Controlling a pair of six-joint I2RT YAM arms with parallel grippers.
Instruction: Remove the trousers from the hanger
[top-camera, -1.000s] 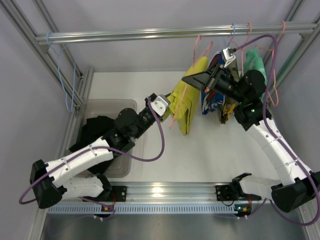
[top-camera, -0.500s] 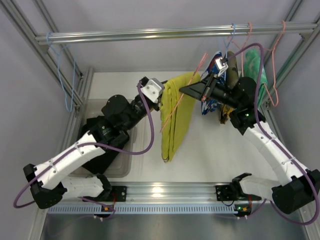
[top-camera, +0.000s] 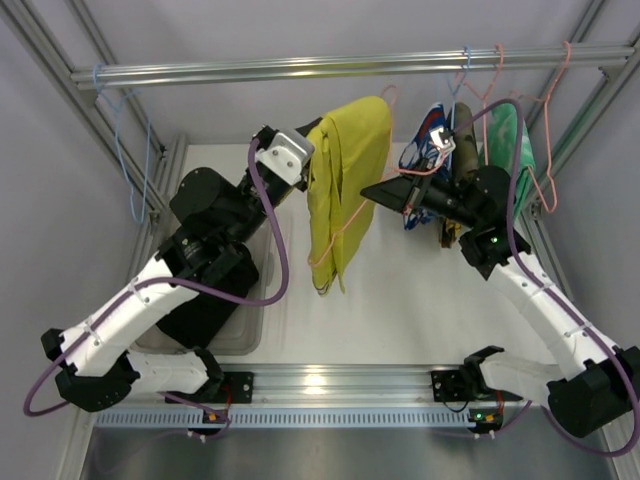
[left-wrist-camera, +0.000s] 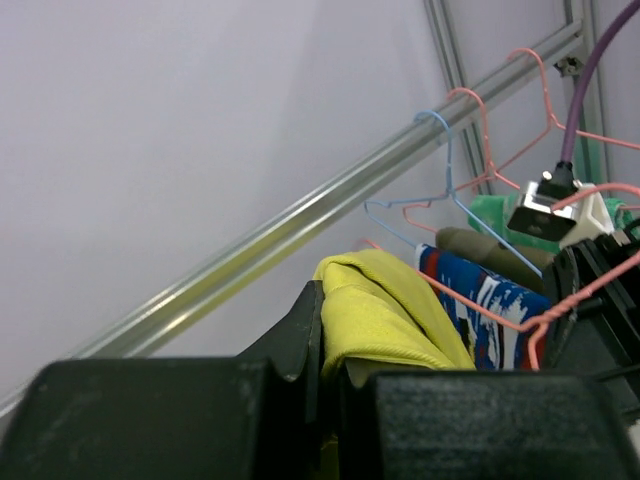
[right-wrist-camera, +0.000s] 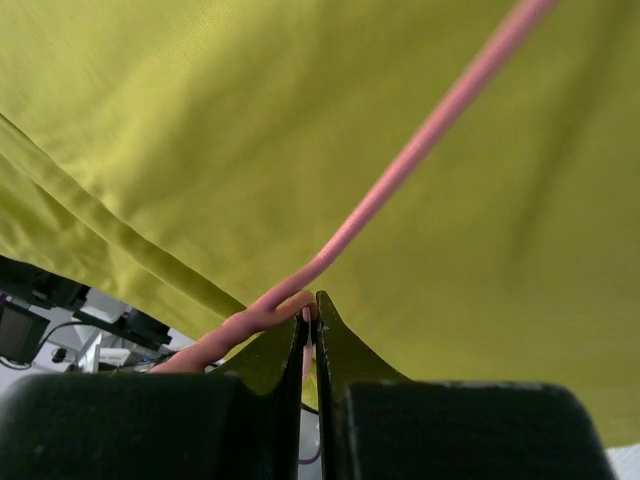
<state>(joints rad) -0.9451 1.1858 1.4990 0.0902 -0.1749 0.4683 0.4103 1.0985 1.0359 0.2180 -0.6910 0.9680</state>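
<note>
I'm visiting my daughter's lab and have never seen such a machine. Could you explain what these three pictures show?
This is a robot: a left arm and a right arm bolted at the near edge of a table, each ending in a two-finger gripper. The wide picture looks down from above and behind them. The other two come from small cameras on the wrists. The left gripper is shut on the bright yellow trousers, holding them up below the metal rail. The right gripper is pinched shut on the thin pink hanger, whose wire runs across that cloth. More clothes hang at the right. A grey bin on the left holds dark cloth.
</note>
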